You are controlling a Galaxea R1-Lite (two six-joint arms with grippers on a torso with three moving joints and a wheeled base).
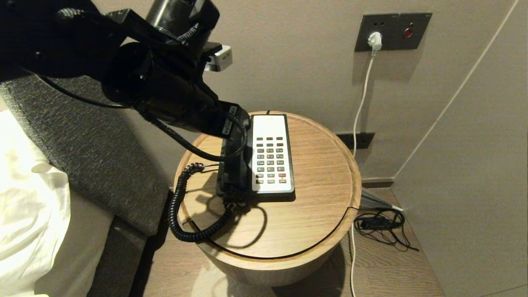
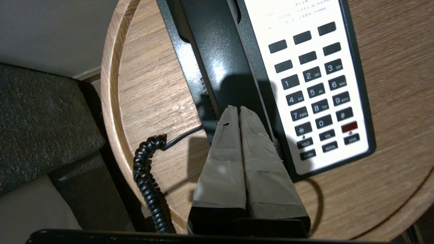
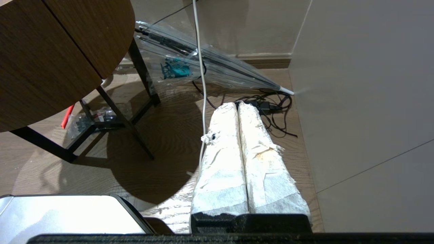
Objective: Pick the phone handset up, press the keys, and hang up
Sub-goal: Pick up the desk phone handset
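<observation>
My left end effector [image 2: 239, 110] hovered closed and empty over the handset [image 2: 217, 64]; its coiled cord [image 1: 181, 210] trailed off the bench's [image 1: 321, 165] left edge; my right end effector [image 3: 237, 106] was closed too

Warm, dim indoor light falls from above, casting soft arm shadows across the worktop [image 1: 321, 198], a glare streak on the handset [image 2: 217, 67], and slight blur at the edges.

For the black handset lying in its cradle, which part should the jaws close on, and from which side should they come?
Grip the handset at its narrow middle bar, coming from above with one jaw on each long side. It lies flat in the cradle beside the keypad, so only the top is free. The left gripper, jaws shut, is over it and would need to open. The right gripper is parked low over the floor.
</observation>
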